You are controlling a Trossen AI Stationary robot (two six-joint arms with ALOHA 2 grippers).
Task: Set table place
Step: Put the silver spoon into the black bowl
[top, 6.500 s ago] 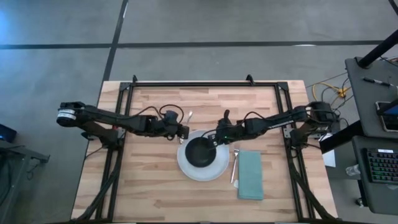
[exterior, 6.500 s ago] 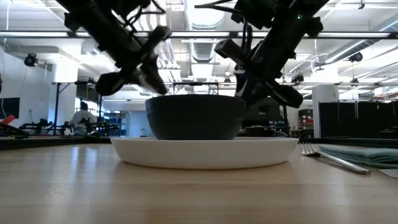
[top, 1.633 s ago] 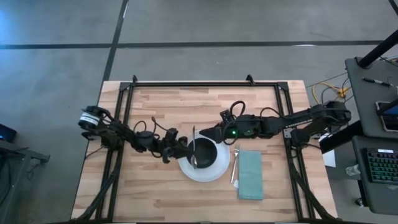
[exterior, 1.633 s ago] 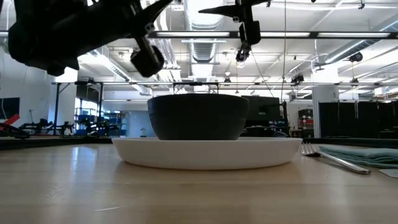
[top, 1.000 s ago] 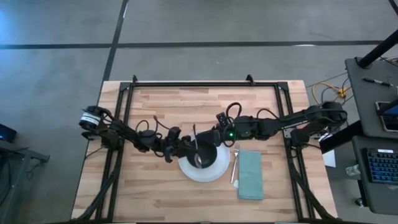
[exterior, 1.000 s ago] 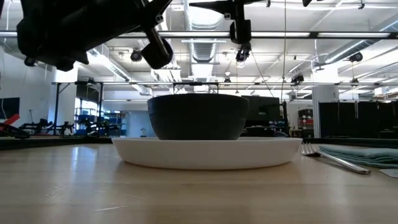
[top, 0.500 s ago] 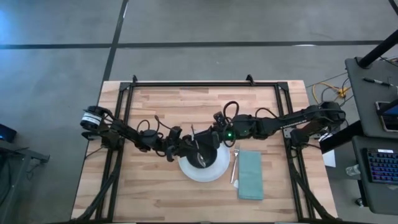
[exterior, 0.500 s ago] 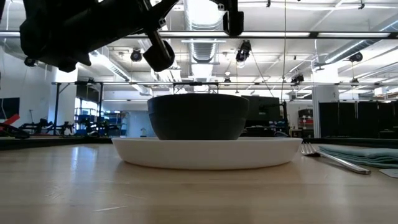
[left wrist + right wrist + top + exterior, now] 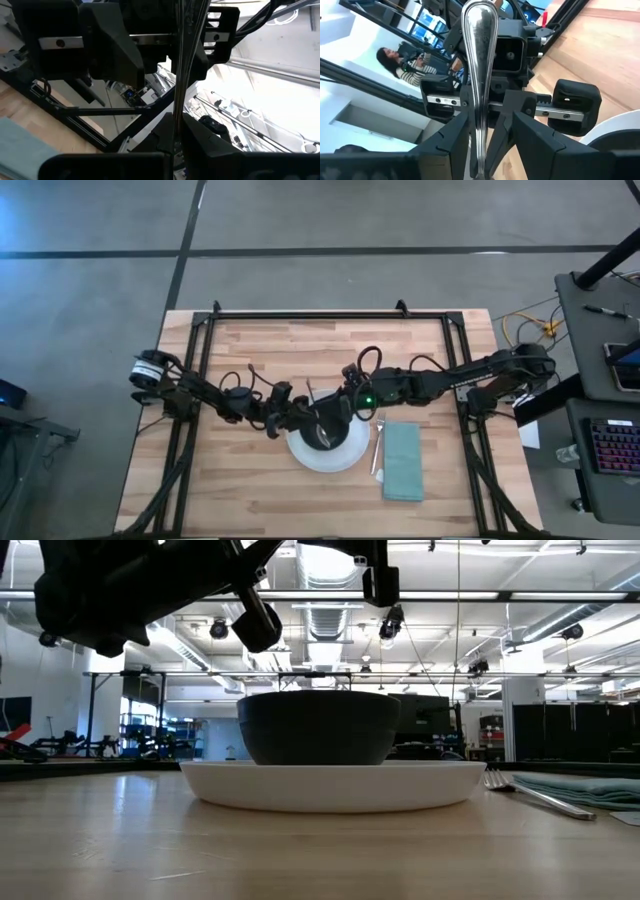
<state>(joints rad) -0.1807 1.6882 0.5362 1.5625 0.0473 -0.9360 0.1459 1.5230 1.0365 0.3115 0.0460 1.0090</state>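
A black bowl (image 9: 336,426) stands on the white plate (image 9: 330,458) at the table's middle. Right of the plate, the fork (image 9: 378,442) and the teal napkin (image 9: 403,462) lie flat on the wood. My left gripper (image 9: 300,413) hangs over the plate's left rim, shut on the silver spoon (image 9: 313,408). From the right, my right gripper (image 9: 338,402) reaches in above the bowl. It is open, and its fingers (image 9: 451,137) stand on either side of the spoon's handle (image 9: 479,60). Whether they touch the handle I cannot tell. My left gripper pinches the spoon's narrow shaft (image 9: 173,142) between its two fingers, coming from the table's left. The spoon runs on from the fingers into the gap of my right gripper. It is held up in the air above the plate and bowl.
The black frame rails (image 9: 200,370) run along the table's left and right sides. Bare wood (image 9: 250,490) lies near and far of the plate. A desk with a keyboard (image 9: 612,445) stands off the table's right edge. A person (image 9: 407,60) sits in the room behind.
My right gripper has moved a little toward the table's left, up to the spoon that my left gripper holds, and its fingers now stand about the handle. My left gripper and the spoon have risen well above where they were.
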